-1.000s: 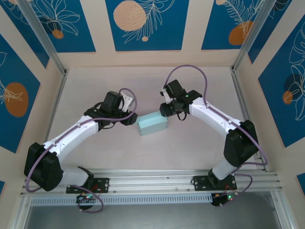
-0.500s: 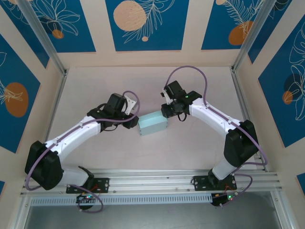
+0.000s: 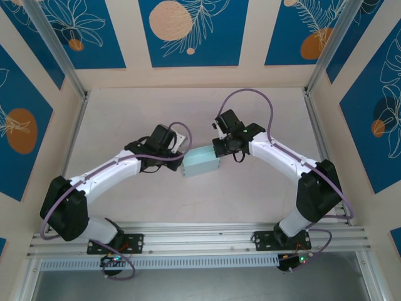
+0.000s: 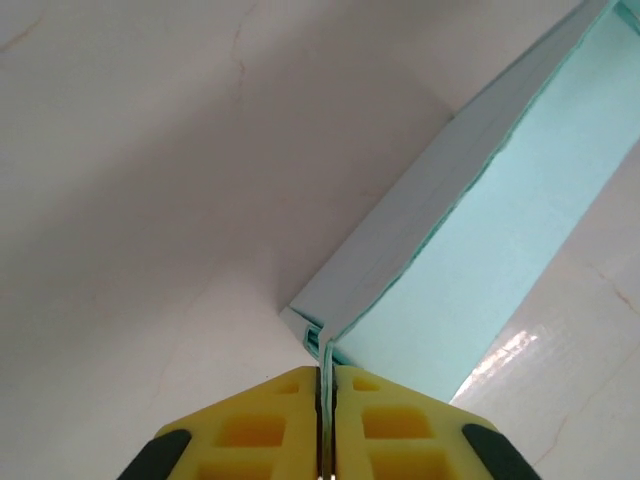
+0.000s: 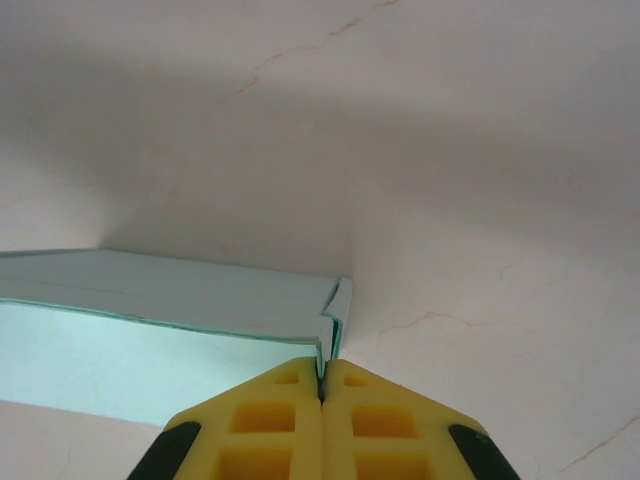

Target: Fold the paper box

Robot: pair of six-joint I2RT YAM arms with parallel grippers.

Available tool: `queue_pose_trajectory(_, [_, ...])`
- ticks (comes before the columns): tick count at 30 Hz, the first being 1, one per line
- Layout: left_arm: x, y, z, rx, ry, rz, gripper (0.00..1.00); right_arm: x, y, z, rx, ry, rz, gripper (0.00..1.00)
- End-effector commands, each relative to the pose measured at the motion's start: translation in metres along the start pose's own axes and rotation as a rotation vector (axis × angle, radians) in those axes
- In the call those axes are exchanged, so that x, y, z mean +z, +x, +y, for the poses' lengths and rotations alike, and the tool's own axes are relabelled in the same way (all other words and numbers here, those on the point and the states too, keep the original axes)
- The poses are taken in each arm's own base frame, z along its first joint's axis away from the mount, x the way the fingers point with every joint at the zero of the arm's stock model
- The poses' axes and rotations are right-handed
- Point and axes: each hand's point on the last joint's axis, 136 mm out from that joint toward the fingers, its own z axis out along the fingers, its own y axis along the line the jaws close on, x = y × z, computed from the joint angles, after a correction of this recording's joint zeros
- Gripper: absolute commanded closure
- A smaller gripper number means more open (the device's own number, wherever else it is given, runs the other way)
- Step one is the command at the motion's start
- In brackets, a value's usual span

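The paper box [image 3: 201,162] is a small pale light-blue shallow box on the table between my two arms. My left gripper [image 3: 180,158] is at its left end; in the left wrist view its yellow pads [image 4: 258,430] are shut on the thin end wall of the paper box [image 4: 470,240]. At the box's right end, my right gripper [image 3: 217,149] is also shut; its yellow pads [image 5: 400,425] pinch the edge of the end wall of the paper box [image 5: 200,295] at the corner.
The box sits mid-table on a pale pink surface [image 3: 250,188]. Metal posts [image 3: 56,50] and patterned blue walls ring the table. A rail [image 3: 200,238] runs along the near edge.
The left arm has swung right, up to the box's left end. Both grippers have closed on the box's end walls. The box has stayed put.
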Motion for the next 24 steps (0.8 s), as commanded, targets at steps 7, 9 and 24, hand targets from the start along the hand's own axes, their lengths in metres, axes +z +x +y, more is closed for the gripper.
queue_pose_trajectory(7, [0.007,-0.029,-0.014,-0.057,0.007,-0.089,0.87,-0.006,0.001,0.014,0.059,0.073,-0.062,0.98])
queue_pose_trajectory(9, [0.009,-0.03,-0.014,-0.064,0.005,-0.091,0.8,-0.005,0.0,0.016,0.063,0.083,-0.062,0.98])
queue_pose_trajectory(24, [-0.023,-0.029,0.018,-0.004,-0.189,-0.095,0.47,-0.012,-0.003,0.014,0.035,0.115,-0.086,0.99])
